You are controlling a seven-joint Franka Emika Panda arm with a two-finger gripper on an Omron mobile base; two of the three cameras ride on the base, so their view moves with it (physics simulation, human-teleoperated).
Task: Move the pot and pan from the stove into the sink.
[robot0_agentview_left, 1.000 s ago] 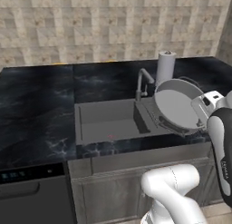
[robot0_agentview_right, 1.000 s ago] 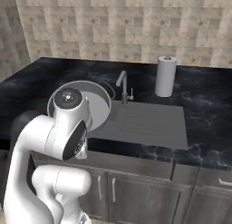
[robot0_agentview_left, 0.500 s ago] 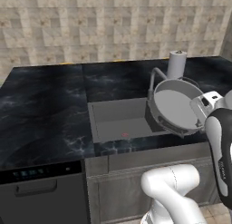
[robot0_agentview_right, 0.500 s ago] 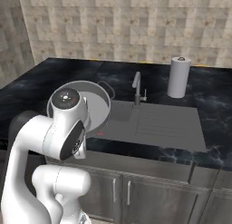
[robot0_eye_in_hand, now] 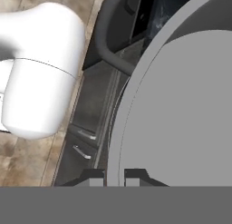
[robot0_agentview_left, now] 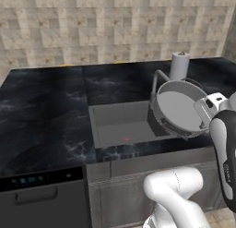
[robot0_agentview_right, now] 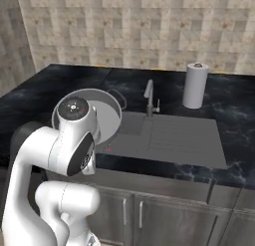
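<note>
Shifted sideways across both base views since a second ago: sink, tap and paper roll, a sign of the base driving along the tabletop rather than of things moving; held the same throughout, the pot in the fingers.

Now seen in the left base view: pot (robot0_agentview_left: 179,109), silver-grey, lifted off the surface and tipped steeply on edge so its pale inside faces the camera; hanging above the right end of the sink (robot0_agentview_left: 120,124), over the ribbed drainboard, with the open basin lying to its left and below; tap (robot0_agentview_left: 156,83) rising just behind its rim; paper towel roll (robot0_agentview_left: 179,66) standing further back on the dark marble tabletop (robot0_agentview_left: 41,111).

From the hand camera: fingers (robot0_eye_in_hand: 114,177) pressed close on the thin wall of the pot, one tip on each side of the rim, the round body spreading upward and to the right from them.

Judged from this: lowering into the basin calls for carrying the pot left and down from the drainboard side.

No pan or stove to describe; no brand, label or readable writing anywhere; small pale marks on the dishwasher (robot0_agentview_left: 44,197) panel too tiny to read.
</note>
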